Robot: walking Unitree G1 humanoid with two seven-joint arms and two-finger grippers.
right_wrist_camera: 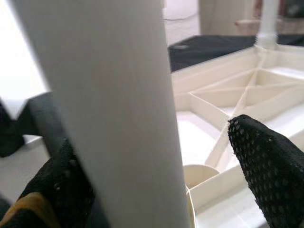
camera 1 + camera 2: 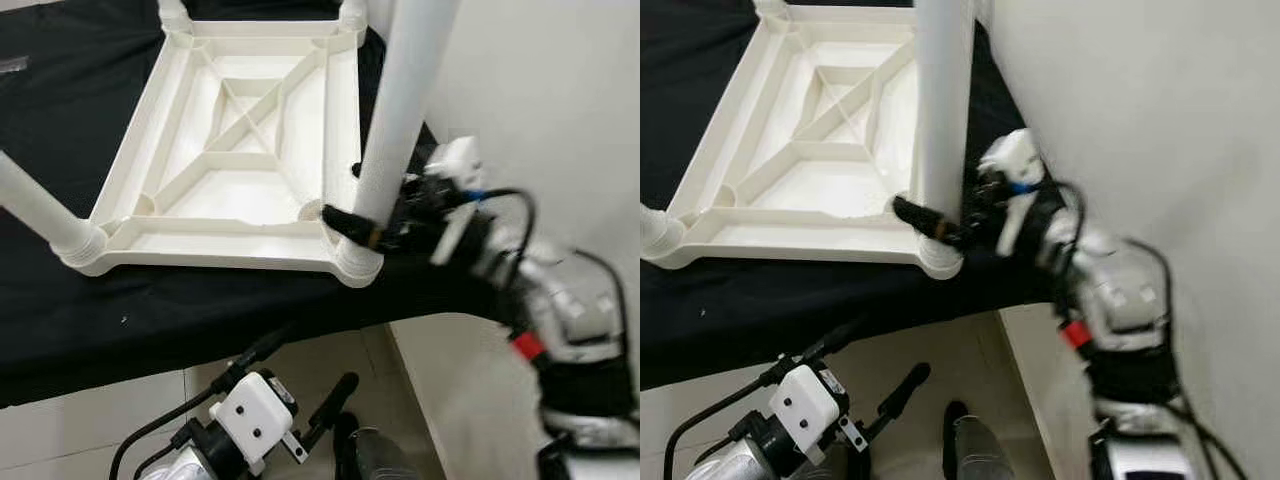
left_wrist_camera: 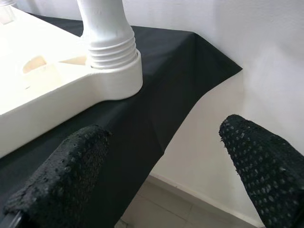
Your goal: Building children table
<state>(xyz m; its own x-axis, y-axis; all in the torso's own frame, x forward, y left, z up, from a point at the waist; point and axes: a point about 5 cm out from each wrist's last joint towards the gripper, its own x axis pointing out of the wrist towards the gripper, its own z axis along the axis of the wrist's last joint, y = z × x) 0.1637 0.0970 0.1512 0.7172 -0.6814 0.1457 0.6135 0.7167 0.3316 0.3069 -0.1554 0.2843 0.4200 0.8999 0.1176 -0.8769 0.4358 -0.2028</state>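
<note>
Children's table top lies upside down on a black cloth covering a raised surface, ribbed underside facing up, diagonal braces meeting in a centre rectangle. White legs are in the corner sockets: near-left leg leans out toward the left edge of the head view, two far legs are cut off at the top, near-right leg stands upright in its socket at the cloth's near-right corner.

Left gripper hangs low, below the cloth edge, over the tiled floor. Its fingers are spread wide with nothing between them. Left wrist view looks across at a leg's threaded collar seated in a corner socket, with the cloth corner draping down beside a white wall.

Right gripper is at the base of the near-right leg, just above the socket. One black finger wraps across the front of the leg. In the right wrist view the leg sits against the finger with the yellow band, while the other finger stands apart from it on the table-top side. Looks like a loose bracket rather than a firm clamp, though motion blur makes contact hard to confirm.

Right arm reaches in from beside the white wall.
</note>
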